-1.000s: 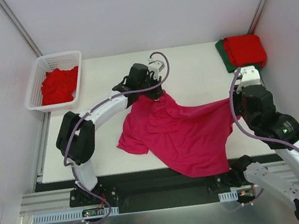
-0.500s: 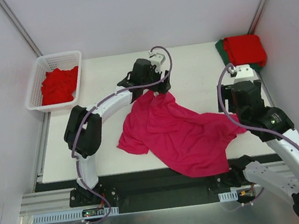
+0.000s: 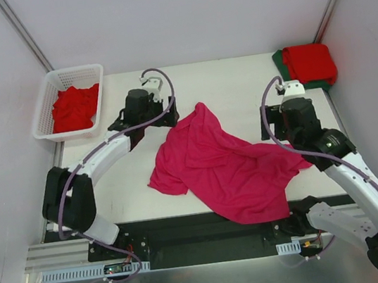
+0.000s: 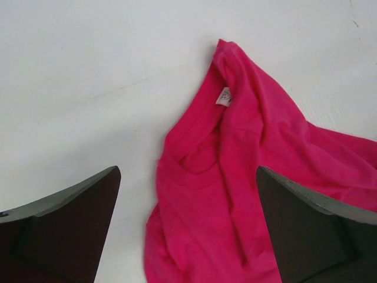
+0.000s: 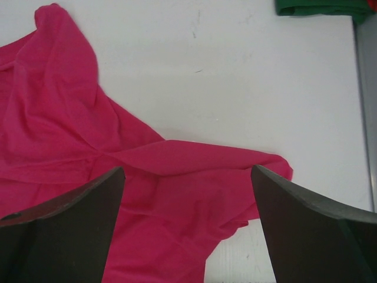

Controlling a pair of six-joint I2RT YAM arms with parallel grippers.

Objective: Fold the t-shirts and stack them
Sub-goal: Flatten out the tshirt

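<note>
1. Left gripper (image 4: 187, 170) – jaws spread wide, holding nothing – hangs over the collar end of the magenta-pink t-shirt (image 3: 228, 164), just beside its white neck label (image 4: 224, 96).
2. Right gripper (image 5: 187, 168) gapes empty above the shirt's right edge.
3. The shirt lies crumpled mid-tabletop (image 3: 237, 84), spilling over the near edge.
4. Far left corner: white basket (image 3: 73, 71) holding crumpled red cloth (image 3: 74, 107).
5. Far right corner: folded red t-shirt (image 3: 309, 61) atop a dark green t-shirt (image 3: 282, 71).

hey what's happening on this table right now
Two robot arms are working on folding t-shirts. A magenta t-shirt lies crumpled and unfolded on the table, partly over its near edge. The left tool and right tool are both open beside it, holding nothing. A folded red t-shirt sits on a dark green t-shirt at the far right corner. More red cloth lies in the white basket.
</note>
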